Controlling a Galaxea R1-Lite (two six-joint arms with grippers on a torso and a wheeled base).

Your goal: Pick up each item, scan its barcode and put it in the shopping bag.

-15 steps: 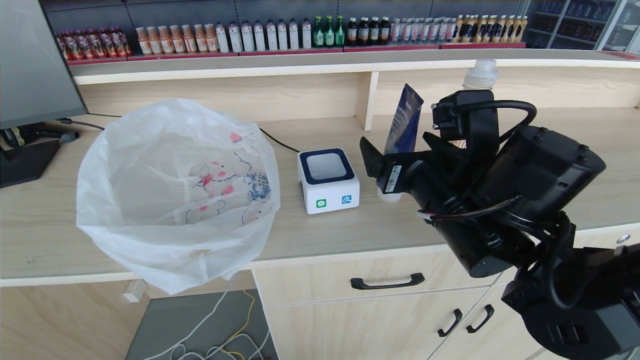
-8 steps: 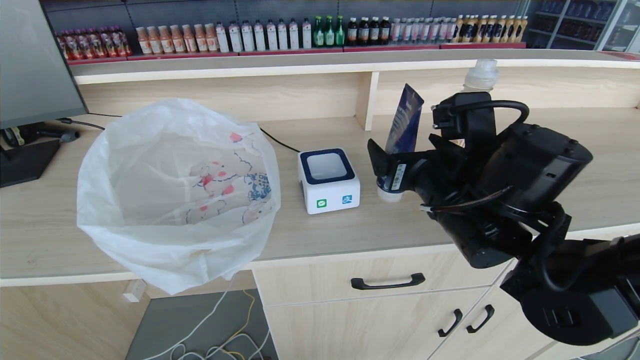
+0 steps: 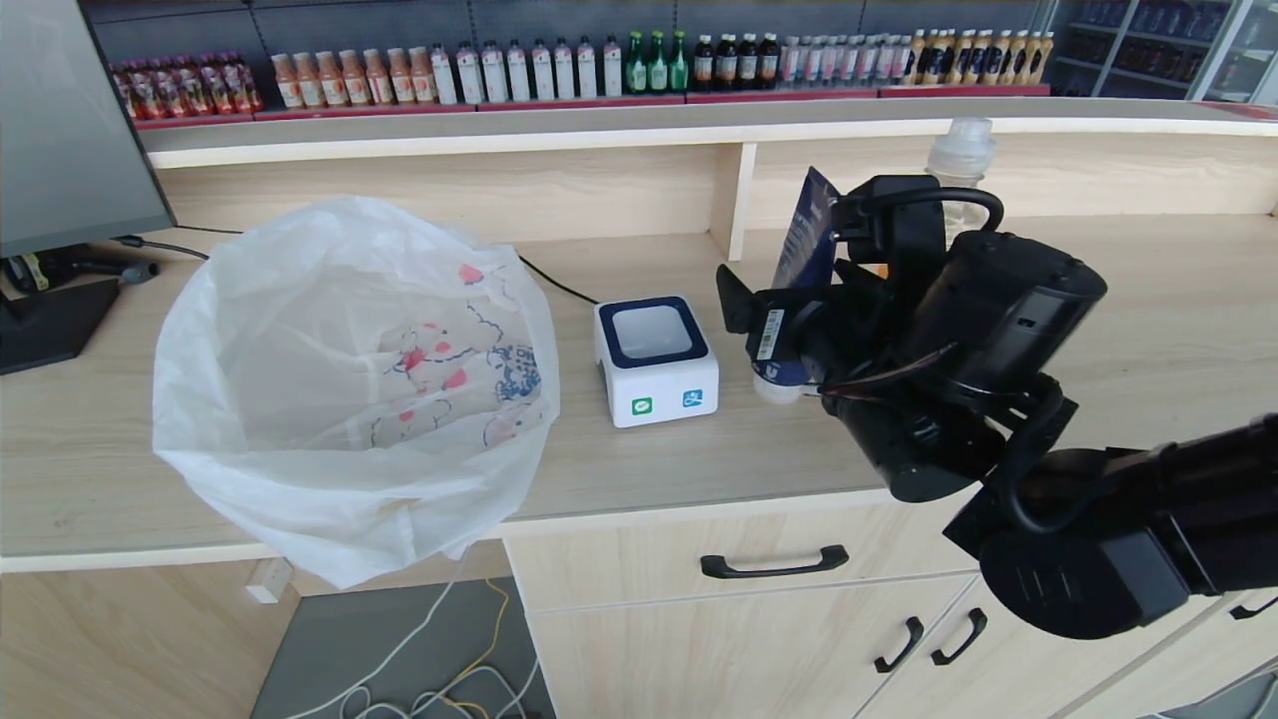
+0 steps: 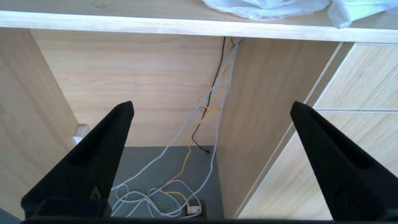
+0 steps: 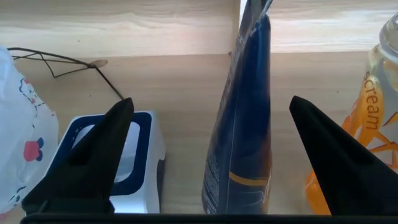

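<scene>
At the far left, below the bench's (image 3: 699,449) front edge, the left claw (image 4: 211,107) hangs with its fingers spread wide, holding nothing. On the bench's left end the white shopping bag (image 3: 349,389) stands open, and the scanner (image 3: 654,359) sits just right of it, window up. Right of the scanner stands the tube (image 3: 807,232), and here is the change: over the last second the right arm has pushed forward and slightly left, so the right claw (image 5: 211,106) now straddles the tube, fingers wide and, as far as I can tell, not yet touching it. The grasp looks ready to close; scanning and bagging remain. The tube is dark blue, flat and crimped on top, resting on its white cap, with a thin gold band low down. A clear bottle (image 3: 958,160) stands behind it, farther right.
</scene>
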